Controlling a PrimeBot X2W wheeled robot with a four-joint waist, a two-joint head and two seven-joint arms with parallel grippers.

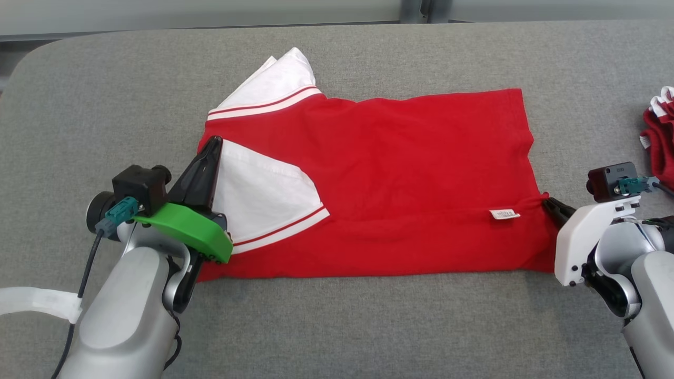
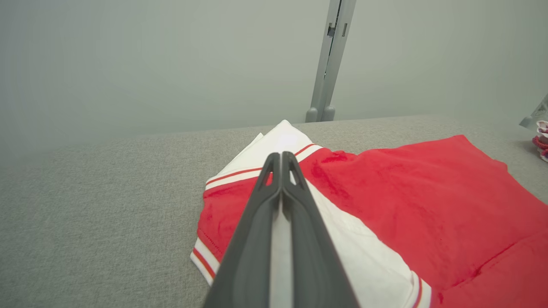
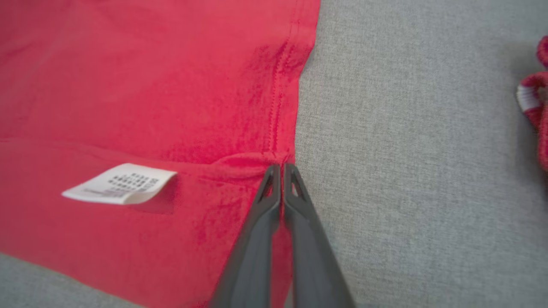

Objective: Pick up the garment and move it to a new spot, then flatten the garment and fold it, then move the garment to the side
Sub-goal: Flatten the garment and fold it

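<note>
The garment (image 1: 400,173) is a red shirt with white, red-striped sleeves, lying on the grey table (image 1: 337,326) with its near part folded up over itself. My left gripper (image 1: 213,142) is shut at the shirt's left edge, where the corner of the folded-over white sleeve (image 1: 263,195) meets its tips. In the left wrist view the closed fingers (image 2: 257,239) lie over that sleeve (image 2: 368,256). My right gripper (image 1: 548,202) is shut on the fold's right corner by the hem (image 3: 278,107), where the cloth (image 3: 128,85) bunches at the tips (image 3: 281,169). A white care label (image 3: 122,184) lies left of them.
A second red and white bundle of cloth (image 1: 661,131) lies at the table's right edge, close behind my right wrist. Bare grey table surface runs in front of the shirt and to its left (image 1: 95,116). A grey post (image 2: 329,60) stands beyond the far edge.
</note>
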